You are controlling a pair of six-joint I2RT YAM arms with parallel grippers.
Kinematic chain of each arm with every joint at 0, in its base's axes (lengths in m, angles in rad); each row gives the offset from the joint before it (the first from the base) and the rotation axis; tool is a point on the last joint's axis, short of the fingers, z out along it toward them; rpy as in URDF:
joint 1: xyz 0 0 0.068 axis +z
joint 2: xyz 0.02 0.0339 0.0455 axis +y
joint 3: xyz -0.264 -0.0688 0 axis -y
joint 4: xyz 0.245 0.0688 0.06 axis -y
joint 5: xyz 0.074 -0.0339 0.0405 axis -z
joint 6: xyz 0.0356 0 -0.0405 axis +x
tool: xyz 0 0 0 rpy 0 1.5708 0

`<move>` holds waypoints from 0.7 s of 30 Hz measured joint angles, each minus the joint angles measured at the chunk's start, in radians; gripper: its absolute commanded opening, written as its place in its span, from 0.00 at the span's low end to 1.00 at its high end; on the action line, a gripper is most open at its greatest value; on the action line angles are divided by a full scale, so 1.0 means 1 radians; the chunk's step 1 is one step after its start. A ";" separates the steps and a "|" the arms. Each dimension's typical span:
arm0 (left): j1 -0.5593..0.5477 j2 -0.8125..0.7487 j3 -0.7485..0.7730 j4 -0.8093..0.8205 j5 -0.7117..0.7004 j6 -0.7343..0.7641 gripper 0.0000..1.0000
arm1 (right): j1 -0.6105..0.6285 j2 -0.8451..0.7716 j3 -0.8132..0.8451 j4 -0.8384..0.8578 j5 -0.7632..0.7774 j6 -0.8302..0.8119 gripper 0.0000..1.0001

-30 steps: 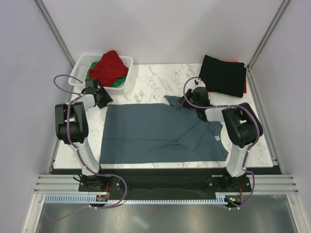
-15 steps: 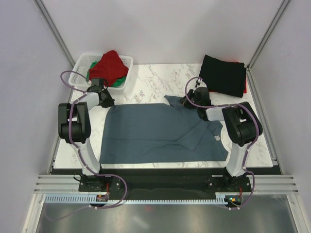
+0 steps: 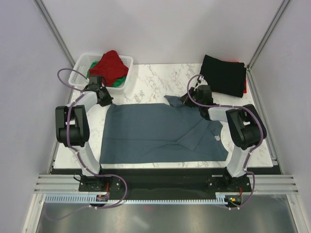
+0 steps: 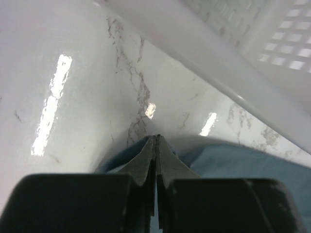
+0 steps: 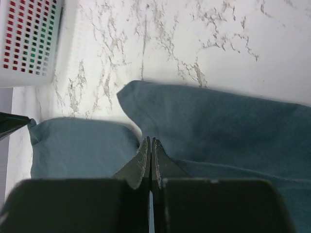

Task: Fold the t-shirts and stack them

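the left arm [image 3: 68,127] has swung slightly outward; left gripper [image 4: 155,139] is pinched shut on the far-left corner of the slate blue-grey fabric t-shirt [image 3: 146,133] spread on the white marble table [image 3: 155,80]; right gripper [image 5: 149,141] clamps its sleeve

White marble-veined desk [image 3: 155,80], glossy, w/ overhead glare streaks. Plain pale grey walls [image 3: 160,29] on 3 sides; alu frame posts [image 3: 52,30] at back corners.
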 measured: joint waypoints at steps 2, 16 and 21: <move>0.000 -0.048 0.000 -0.014 0.001 0.000 0.02 | 0.000 -0.047 0.000 -0.033 -0.002 -0.008 0.00; 0.000 -0.440 -0.187 -0.023 0.030 -0.006 0.02 | -0.001 -0.540 -0.128 -0.335 0.037 -0.113 0.00; 0.015 -0.526 -0.297 -0.031 0.031 -0.006 0.02 | -0.001 -0.726 -0.223 -0.479 0.077 -0.128 0.00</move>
